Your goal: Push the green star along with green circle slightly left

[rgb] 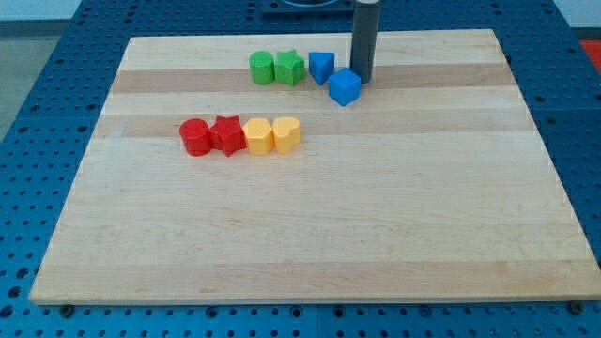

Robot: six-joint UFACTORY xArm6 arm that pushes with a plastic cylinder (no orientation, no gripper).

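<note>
Tip (362,81) bare, grasping nothing, touching blue cube (345,87), right of blue block (321,67). Green star (290,68) and green circle (262,68) apparently unpushed; whole push left.

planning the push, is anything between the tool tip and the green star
Yes: my tip sits right of the row, and a blue block stands between it and the green star; the blue cube touches the tip.
</note>
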